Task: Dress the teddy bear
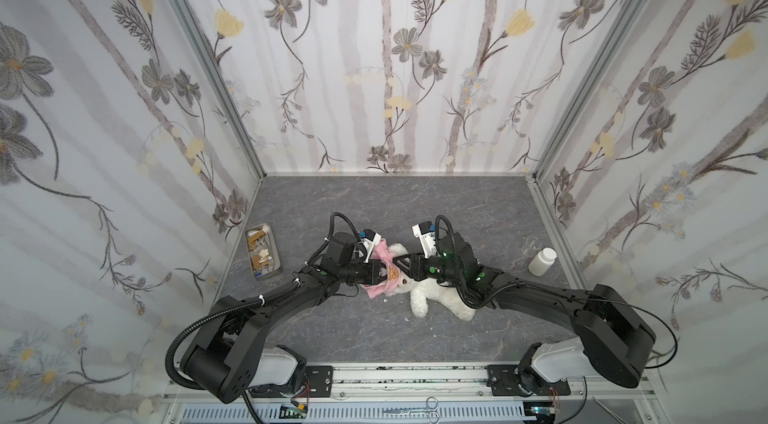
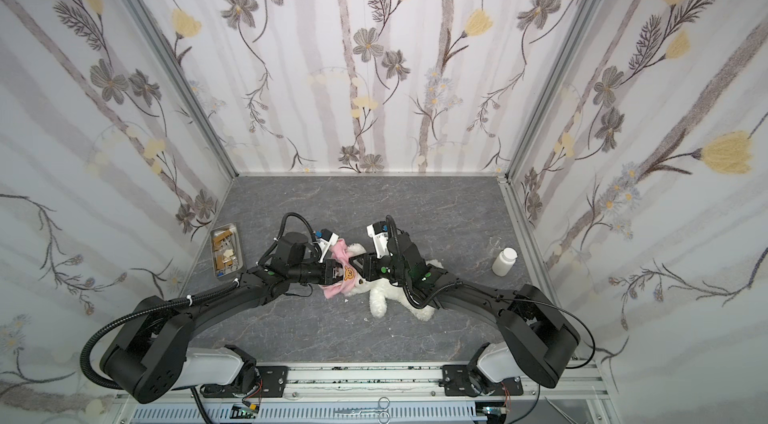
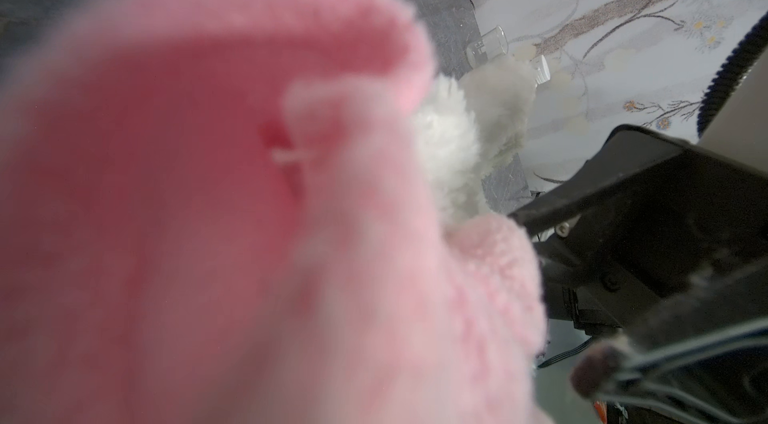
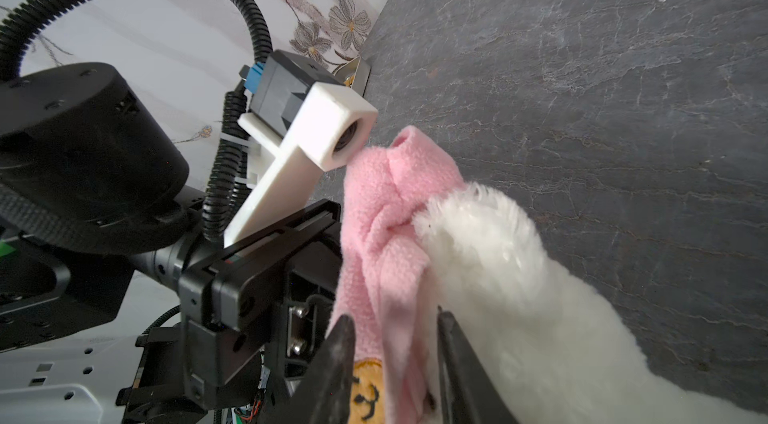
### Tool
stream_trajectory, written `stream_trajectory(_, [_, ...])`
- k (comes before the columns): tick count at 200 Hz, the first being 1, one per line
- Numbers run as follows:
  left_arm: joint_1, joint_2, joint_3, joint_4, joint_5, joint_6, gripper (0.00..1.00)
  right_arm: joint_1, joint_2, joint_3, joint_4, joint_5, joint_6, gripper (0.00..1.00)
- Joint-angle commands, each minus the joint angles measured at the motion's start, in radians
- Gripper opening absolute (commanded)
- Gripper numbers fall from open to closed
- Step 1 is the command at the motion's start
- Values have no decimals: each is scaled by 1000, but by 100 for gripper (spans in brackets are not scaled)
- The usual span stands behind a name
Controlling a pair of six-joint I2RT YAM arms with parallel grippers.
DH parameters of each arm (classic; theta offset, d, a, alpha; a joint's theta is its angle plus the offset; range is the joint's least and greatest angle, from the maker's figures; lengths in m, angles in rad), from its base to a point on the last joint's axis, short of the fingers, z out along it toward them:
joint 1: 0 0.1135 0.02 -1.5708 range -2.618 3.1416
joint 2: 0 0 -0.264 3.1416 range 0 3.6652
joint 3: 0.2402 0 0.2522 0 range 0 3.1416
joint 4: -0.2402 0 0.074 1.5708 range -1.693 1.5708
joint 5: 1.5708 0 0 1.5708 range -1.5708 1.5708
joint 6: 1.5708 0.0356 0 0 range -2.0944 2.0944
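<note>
Well left of the teddy bear [image 1: 430, 297], a metal tray [image 1: 278, 257] holds small parts. My left claw [image 1: 379, 272] is clenched on the pink hoodie [image 1: 380, 291], which covers the bear's upper end, just left of its bare body. The bear lies sprawled on the grey tabletop [image 1: 374, 205], with its legs pointing away from the hoodie. My right claw [image 4: 394, 318] reaches in over the bear, released, its fingers [image 4: 343, 343] parted loosely around a hoodie fold. Well right of the bear stand a glass beaker [image 1: 530, 244] and a white bottle [image 1: 542, 261].
</note>
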Motion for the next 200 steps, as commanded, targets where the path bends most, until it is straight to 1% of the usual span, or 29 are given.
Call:
stream_trajectory(1, [-2, -7, -2, 43, -1, 4, 0, 4, 39, 22, 8, 1, -18, 29])
stream_trajectory(10, [-2, -7, -2, 43, -3, 4, 0, 4, 47, 23, 9, 3, -17, 27])
stream_trajectory(32, [-2, -8, -3, 43, -18, 1, 0, 4, 48, 21, 21, 11, -3, 11])
stream_trajectory(50, [-2, -9, 0, 43, -65, -36, 0, 4, 22, -12, 33, 25, 29, 0])
stream_trajectory(59, [-1, -9, 1, 43, -95, -61, 0, 4, 12, -38, 43, 33, 51, 0])
stream_trajectory(65, [-2, -10, 0, 42, -115, -75, 0, 4, -29, -53, 51, 36, 68, 0])
stream_trajectory(84, [-2, -17, -5, 43, -176, -116, 0, 4, -72, -103, 65, 44, 120, 0])
stream_trajectory(109, [0, -29, -8, 43, -220, -166, 0, 4, -119, -167, 73, 55, 166, 0])
stream_trajectory(135, [-2, -30, -4, 48, -185, -190, 0, -2, -127, -204, 44, 104, 167, 0])
stream_trajectory(164, [-9, -52, -24, 44, -115, -125, 0, -64, -128, -216, 66, 125, 167, 0])
stream_trajectory(175, [-15, -63, -35, 32, -99, -81, 0, -74, -126, -204, 104, 104, 161, 0])
stream_trajectory(200, [-29, -84, -50, 17, -112, -10, 0, -75, -88, -131, 147, 32, 124, 0])
